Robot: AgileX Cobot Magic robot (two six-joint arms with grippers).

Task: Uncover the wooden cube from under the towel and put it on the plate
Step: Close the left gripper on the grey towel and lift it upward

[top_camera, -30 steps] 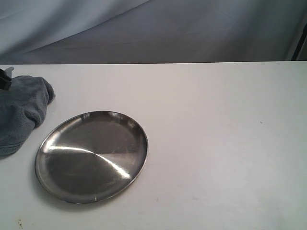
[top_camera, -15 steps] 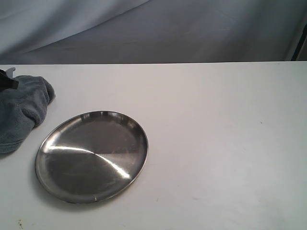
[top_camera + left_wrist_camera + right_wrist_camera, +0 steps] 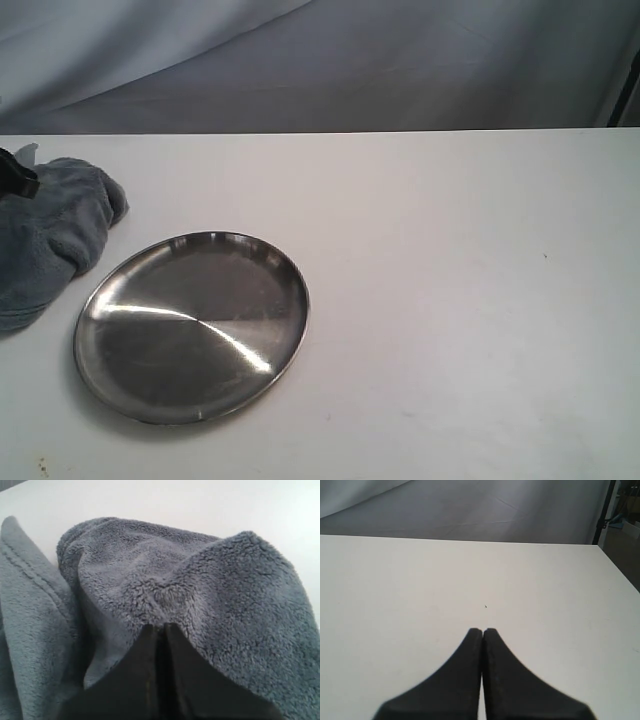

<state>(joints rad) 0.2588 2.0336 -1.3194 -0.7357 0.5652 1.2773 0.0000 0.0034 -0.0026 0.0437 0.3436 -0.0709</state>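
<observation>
Pinching a towel point(image 3: 200, 595) fold at the table's point(image 3: 450, 300) left edge, my left gripper point(image 3: 160, 627) has its jaws clamped on it. My right gripper point(image 3: 482, 630) hangs over bare table, jaws pressed together. The plate point(image 3: 190, 330) lies near the front-left corner, beside the towel; cube hidden.

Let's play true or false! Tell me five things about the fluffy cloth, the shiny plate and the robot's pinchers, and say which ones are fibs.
1. The plate has nothing on it. True.
2. The wooden cube sits in plain sight next to the plate. False: no cube shows in any view.
3. The left gripper is pinched shut on the towel. True.
4. The right gripper is wide open. False: its jaws are pressed together, above the bare table.
5. The towel is lying on top of the plate. False: it lies bunched on the table beside the plate, at the left edge of the exterior view.
</observation>
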